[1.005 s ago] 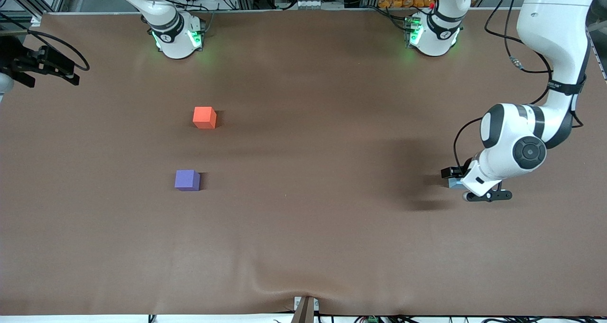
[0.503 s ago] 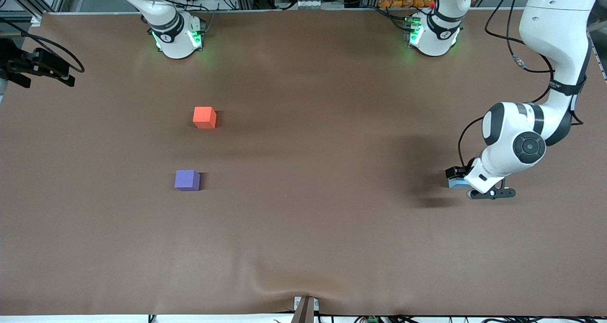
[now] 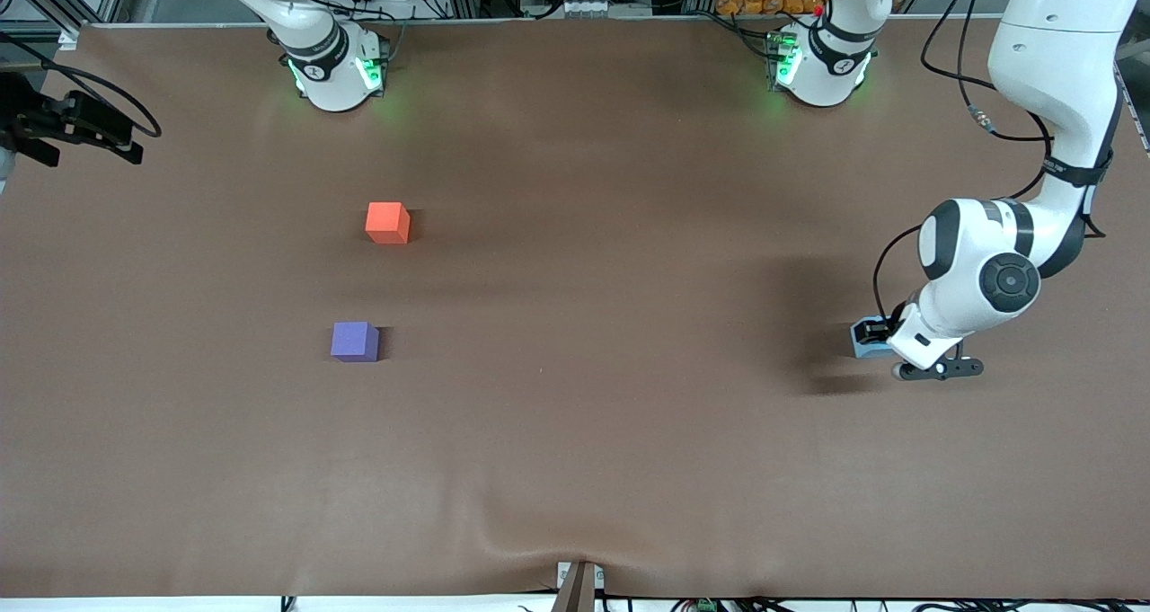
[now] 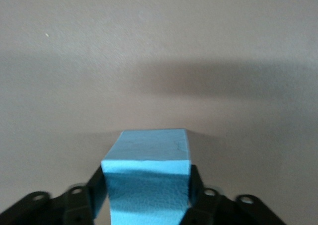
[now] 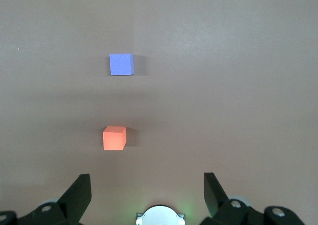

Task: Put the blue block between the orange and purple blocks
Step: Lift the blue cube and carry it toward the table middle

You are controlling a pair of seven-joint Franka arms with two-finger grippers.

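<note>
**Left gripper pinching blue block, 2 target cubes well apart**

Landmark: purple block (image 3: pixel 354 341). The blue block (image 4: pixel 147 178) sits on the brown table (image 3: pixel 575 468) well away from the purple block, toward the left arm's end, about level with it in nearness to the front camera. The left gripper (image 3: pixel 876 338) is down at table level, its jaws drawn in against 2 facing sides of the blue block; the left wrist view shows a finger (image 4: pixel 201 205) pressed on each side, block square between them. The block looks not yet lifted.

The right gripper (image 3: pixel 76 127) hangs at the table edge toward the right arm's end, farther up the view than the purple block, jaws wide apart, holding nothing, waiting.

Handling, my guess: matte foam-like cube, light, a bit squashy, not slippery, not fragile. Flat parallel faces, so a mid-height side pinch suits.

The orange block (image 3: pixel 387 222) is farther from the front camera than the purple block, with a clear gap between them that looks wider than 1 cube. Bare table all the way from the blue block to that gap, no obstacles. Low carry is enough; watch for clipping either cube when lowering.
</note>
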